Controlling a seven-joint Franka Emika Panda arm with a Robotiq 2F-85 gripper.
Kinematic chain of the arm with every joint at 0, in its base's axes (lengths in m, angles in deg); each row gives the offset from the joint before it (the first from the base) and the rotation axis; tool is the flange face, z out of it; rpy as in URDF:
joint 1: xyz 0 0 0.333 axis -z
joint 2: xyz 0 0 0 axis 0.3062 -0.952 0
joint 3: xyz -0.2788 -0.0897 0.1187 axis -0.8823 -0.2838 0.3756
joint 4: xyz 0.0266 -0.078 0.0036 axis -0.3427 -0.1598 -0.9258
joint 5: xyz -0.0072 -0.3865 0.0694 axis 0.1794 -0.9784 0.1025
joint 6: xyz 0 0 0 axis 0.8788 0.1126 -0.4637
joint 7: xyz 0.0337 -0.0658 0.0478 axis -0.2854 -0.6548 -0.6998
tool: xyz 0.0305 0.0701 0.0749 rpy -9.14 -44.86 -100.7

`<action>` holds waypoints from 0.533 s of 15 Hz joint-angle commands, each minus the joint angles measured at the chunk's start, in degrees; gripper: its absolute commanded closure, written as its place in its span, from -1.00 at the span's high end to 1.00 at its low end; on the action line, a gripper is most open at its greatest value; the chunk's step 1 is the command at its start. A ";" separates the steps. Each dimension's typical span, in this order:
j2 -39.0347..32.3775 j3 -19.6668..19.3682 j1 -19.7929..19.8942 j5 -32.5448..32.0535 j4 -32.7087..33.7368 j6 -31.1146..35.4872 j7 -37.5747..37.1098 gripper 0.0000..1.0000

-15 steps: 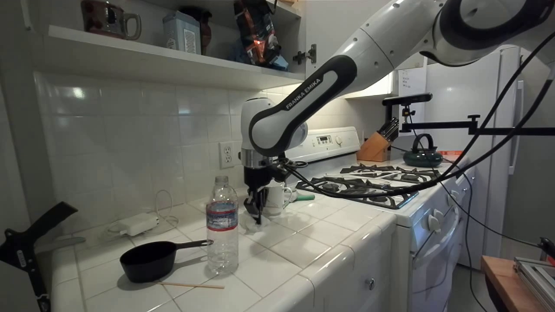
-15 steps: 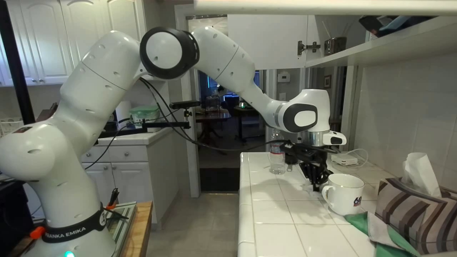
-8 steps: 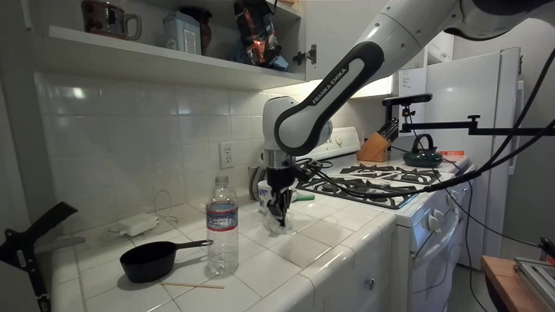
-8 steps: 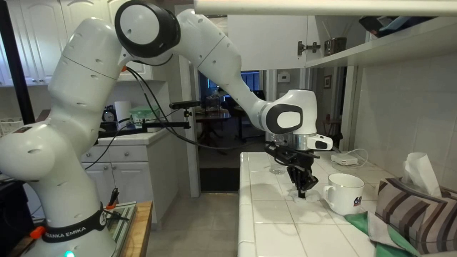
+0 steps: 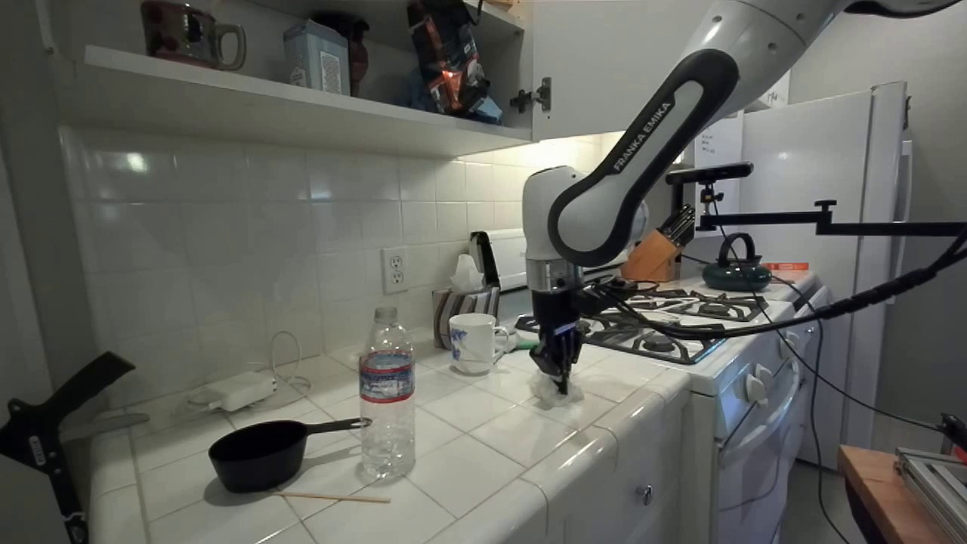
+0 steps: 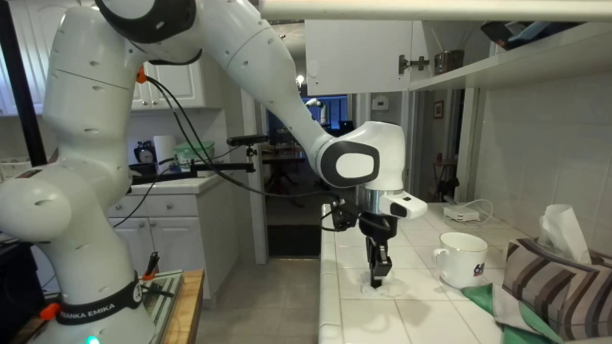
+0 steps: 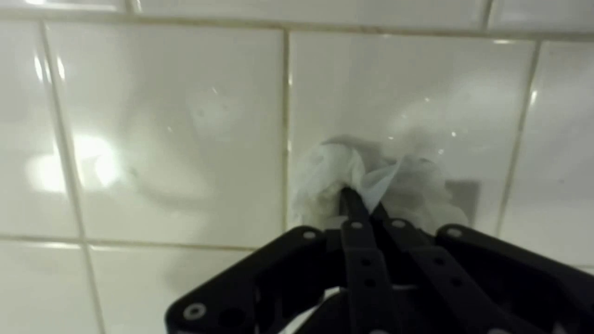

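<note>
So the pincer (image 7: 364,203) is clamped on a crumpled tissue (image 7: 332,171) touching the bench (image 5: 461,457): grab's done, letting go isn't yet.

In an exterior view, we see a mug (image 5: 470,346) near the hand (image 5: 561,387), a bottle (image 5: 387,423) farther from it, a pan (image 5: 257,459) even farther, and, across the stove (image 5: 659,347) from the hand, a kettle (image 5: 736,275).
</note>
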State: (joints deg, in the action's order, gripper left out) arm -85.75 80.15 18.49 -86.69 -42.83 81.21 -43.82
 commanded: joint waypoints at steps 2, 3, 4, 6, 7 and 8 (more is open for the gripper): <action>3.28 -3.00 3.87 1.94 -10.77 2.71 -3.95 -0.99; 3.59 -3.70 4.95 2.57 -11.45 2.84 -4.12 -0.99; 3.90 -4.43 6.00 3.24 -11.99 2.95 -4.32 -0.99; 3.55 -5.81 8.64 5.32 -11.75 2.74 -3.12 -0.99; 3.06 -6.48 9.95 6.35 -11.30 2.64 -2.36 -0.99; 2.22 -6.99 11.32 7.68 -10.44 2.66 -1.21 -0.99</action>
State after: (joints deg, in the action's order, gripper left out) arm -79.77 75.17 25.74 -81.79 -51.70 82.13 -47.51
